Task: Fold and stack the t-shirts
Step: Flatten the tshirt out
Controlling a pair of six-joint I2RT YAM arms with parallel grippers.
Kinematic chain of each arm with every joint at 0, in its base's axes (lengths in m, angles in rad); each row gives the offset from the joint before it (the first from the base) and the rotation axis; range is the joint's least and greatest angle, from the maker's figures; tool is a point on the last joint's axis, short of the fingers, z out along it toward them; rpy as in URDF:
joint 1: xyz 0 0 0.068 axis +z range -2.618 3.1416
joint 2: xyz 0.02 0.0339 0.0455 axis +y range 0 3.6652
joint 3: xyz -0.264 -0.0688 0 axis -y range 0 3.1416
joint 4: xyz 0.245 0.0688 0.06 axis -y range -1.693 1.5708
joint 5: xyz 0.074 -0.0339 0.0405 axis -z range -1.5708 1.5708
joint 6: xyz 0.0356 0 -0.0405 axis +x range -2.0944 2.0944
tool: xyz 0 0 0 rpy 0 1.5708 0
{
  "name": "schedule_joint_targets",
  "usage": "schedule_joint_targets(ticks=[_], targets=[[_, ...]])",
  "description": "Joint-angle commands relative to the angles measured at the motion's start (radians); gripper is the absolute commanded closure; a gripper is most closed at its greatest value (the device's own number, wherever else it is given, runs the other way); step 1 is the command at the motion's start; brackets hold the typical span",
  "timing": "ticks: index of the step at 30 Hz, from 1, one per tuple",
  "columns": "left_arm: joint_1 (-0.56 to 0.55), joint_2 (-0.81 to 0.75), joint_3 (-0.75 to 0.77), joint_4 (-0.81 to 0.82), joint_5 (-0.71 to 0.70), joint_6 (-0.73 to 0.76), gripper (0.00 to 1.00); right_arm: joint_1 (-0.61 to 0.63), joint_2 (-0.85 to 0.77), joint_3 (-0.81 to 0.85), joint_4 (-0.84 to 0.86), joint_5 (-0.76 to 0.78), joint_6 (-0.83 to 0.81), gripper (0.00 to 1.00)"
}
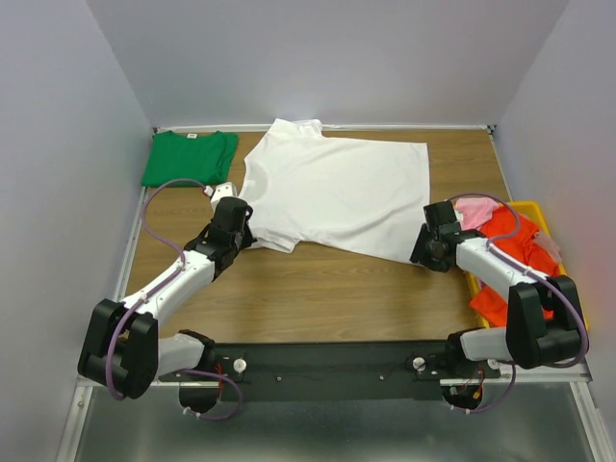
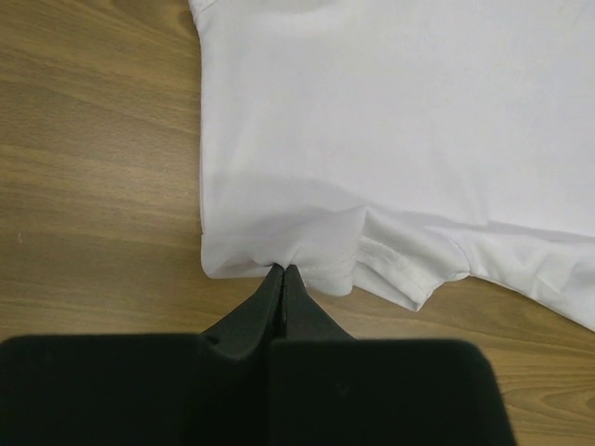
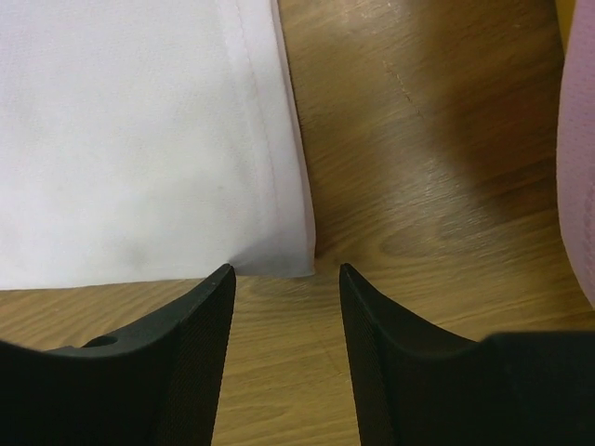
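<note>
A white t-shirt (image 1: 337, 192) lies spread flat in the middle of the wooden table, collar toward the left. My left gripper (image 1: 243, 229) is shut on the edge of its near-left sleeve; in the left wrist view the closed fingertips (image 2: 282, 271) pinch the white cloth (image 2: 390, 139) into small folds. My right gripper (image 1: 423, 252) is open just before the shirt's near-right hem corner (image 3: 293, 260), fingers either side of it, nothing held. A folded green t-shirt (image 1: 189, 157) lies at the back left. Pink (image 1: 474, 211) and orange-red (image 1: 510, 252) shirts sit in a yellow bin.
The yellow bin (image 1: 535, 208) stands at the table's right edge beside my right arm. A pink cloth edge (image 3: 578, 158) shows at the right of the right wrist view. Grey walls enclose the table on three sides.
</note>
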Motion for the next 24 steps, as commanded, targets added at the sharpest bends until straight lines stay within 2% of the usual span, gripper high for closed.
schedule_joint_targets(ticks=[1, 5, 12, 14, 17, 20, 24], targets=[[0.004, -0.006, -0.004, 0.027, 0.031, 0.017, 1.0, 0.004, 0.023, -0.01, 0.039, 0.055, 0.022, 0.45], [0.004, -0.006, -0.004, 0.032, 0.037, 0.022, 1.0, 0.004, 0.051, -0.019, 0.062, 0.055, 0.015, 0.5], [0.004, -0.009, -0.001, 0.03, 0.049, 0.025, 1.0, 0.005, 0.089, -0.003, 0.074, 0.018, 0.003, 0.73], [0.004, -0.014, 0.0, 0.029, 0.055, 0.026, 1.0, 0.004, 0.088, -0.005, 0.073, 0.003, 0.002, 0.75], [0.005, -0.029, 0.002, 0.023, 0.052, 0.026, 1.0, 0.005, 0.076, -0.007, 0.063, -0.043, -0.008, 0.84], [0.004, -0.051, 0.013, 0.009, 0.059, 0.025, 1.0, 0.004, 0.044, -0.005, 0.037, -0.094, 0.003, 1.0], [0.004, -0.071, 0.029, -0.029, 0.062, 0.026, 1.0, 0.004, -0.019, -0.002, -0.006, -0.122, 0.011, 1.0]])
